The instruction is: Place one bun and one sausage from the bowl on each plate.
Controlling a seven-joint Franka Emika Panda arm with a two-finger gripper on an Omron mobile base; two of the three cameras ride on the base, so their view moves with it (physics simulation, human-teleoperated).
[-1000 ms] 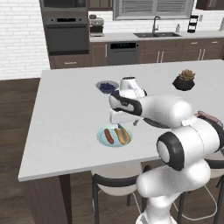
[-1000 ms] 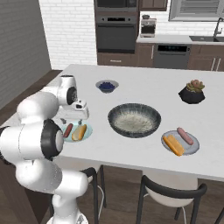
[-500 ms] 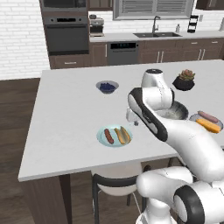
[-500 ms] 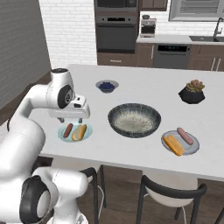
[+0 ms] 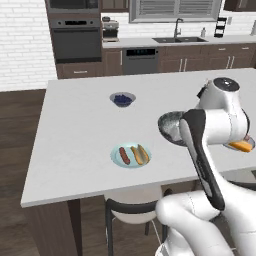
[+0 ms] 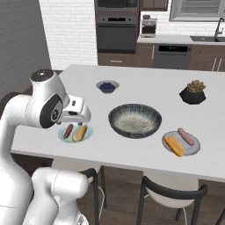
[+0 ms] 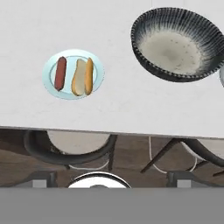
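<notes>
Arm swung back; bowl (image 6: 135,120) empty.

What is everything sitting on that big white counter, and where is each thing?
bowl: one, dark grey speckled, mid-counter, nothing inside.
blue-green plate: one, near the front edge, left of the bowl.
grey plate: one, near the front edge, right of the bowl.
sausages: two; a red-brown one on the blue-green plate, a pale pink one on the grey plate.
buns: two; a tan one beside the red-brown sausage, an orange one beside the pink sausage.
small blue bowl: one, dark berries inside, farther back.
potted plant: one, dark pot, back right.
stools: dark, tucked under the counter's front edge.
robot arm: white, raised at the counter's near side.
</notes>
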